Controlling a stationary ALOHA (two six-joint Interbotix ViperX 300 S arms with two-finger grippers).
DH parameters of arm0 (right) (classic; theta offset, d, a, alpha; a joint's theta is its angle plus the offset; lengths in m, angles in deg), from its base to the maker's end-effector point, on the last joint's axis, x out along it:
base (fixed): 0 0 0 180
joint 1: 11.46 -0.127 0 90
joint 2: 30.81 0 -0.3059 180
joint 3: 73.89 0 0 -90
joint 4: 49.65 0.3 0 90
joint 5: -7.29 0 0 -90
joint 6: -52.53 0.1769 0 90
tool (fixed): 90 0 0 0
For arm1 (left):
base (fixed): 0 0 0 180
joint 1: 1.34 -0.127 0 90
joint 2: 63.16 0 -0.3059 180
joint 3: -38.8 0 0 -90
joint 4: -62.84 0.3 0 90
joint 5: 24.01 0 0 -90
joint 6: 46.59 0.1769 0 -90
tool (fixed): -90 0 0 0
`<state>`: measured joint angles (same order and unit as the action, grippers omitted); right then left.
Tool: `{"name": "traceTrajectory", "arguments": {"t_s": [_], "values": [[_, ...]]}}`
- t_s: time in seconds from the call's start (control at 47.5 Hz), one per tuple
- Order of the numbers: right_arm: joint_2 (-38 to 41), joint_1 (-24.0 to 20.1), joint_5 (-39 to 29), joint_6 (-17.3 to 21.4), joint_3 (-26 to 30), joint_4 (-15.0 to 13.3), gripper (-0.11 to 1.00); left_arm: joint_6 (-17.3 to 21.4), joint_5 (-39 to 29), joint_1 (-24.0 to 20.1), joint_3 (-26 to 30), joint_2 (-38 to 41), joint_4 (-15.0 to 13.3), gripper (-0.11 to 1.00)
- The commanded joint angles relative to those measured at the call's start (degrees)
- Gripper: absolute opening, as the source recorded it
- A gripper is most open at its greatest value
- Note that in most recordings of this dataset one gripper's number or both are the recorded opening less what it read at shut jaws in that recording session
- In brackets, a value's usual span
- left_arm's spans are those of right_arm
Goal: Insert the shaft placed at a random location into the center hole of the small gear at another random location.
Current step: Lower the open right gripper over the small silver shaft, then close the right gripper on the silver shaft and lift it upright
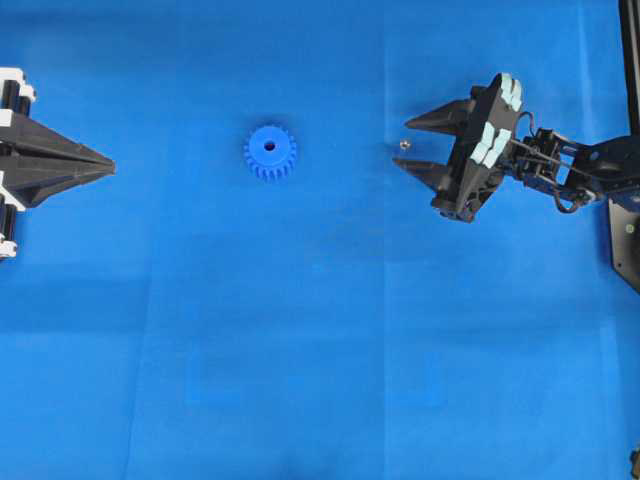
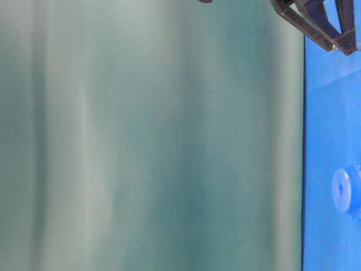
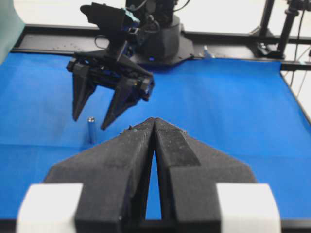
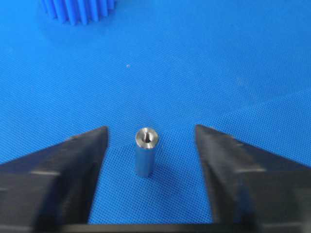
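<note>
Two black grippers face each other across the blue sheet (image 1: 320, 350) in the overhead view. The right gripper (image 1: 418, 144) has its fingers spread on either side of the shaft (image 1: 404, 144), a tiny grey dot just at their tips; nothing is gripped yet. The small gear (image 1: 270, 152) lies well to the left of it, its center hole (image 1: 270, 146) dark and round. The left gripper (image 1: 100, 160) rests at the far left with its tips pressed together, holding nothing.

At table level only the gear's pale hub and the right arm's fingers at the top edge show.

From the left wrist, the shaft (image 3: 91, 129) stands upright below the right gripper's pointed tips.

From the right wrist, the shaft (image 4: 145, 151) is a smooth, shiny metal cylinder with a small bore in its top, standing between the two matte fingers, untouched by either. Being slim and upright on woven cloth, it could topple if one finger reaches it first, or slip in the grasp and tilt, spoiling alignment with the hole.
</note>
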<state>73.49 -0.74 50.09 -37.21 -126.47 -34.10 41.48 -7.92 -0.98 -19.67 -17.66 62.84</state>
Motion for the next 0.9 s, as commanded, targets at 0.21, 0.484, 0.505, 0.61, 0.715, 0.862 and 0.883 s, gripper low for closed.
{"name": "traceTrajectory", "arguments": {"t_s": [0.21,0.484,0.505,0.61,0.715,0.862,0.883], "values": [[-0.53,-0.35,0.53,0.18,0.18,0.18,0.03,0.0,0.0,0.0,0.53,0.09,0.18,0.0],[-1.76,-0.53,-0.53,0.26,0.35,0.18,0.03,-0.09,-0.26,0.09,0.62,0.09,0.09,0.0],[-2.29,-0.53,-0.88,0.26,0.44,0.18,0.03,-0.09,-0.26,0.09,0.62,0.09,0.09,0.0],[-6.59,-0.53,-4.13,-0.09,0.7,0.18,0.03,-0.35,-0.35,0.0,0.62,0.09,0.09,0.0],[-12.3,-0.53,-9.05,-0.7,1.32,0.18,0.03,-0.35,-0.26,0.0,0.62,0.0,0.09,0.0],[-17.49,-0.53,-14.24,-1.58,2.29,0.09,0.03,-0.35,-0.26,0.09,0.62,0.0,0.09,0.0],[-17.93,-0.53,-14.77,-1.67,2.37,0.09,0.03,-0.35,-0.26,0.0,0.62,0.0,0.09,0.0]]}}
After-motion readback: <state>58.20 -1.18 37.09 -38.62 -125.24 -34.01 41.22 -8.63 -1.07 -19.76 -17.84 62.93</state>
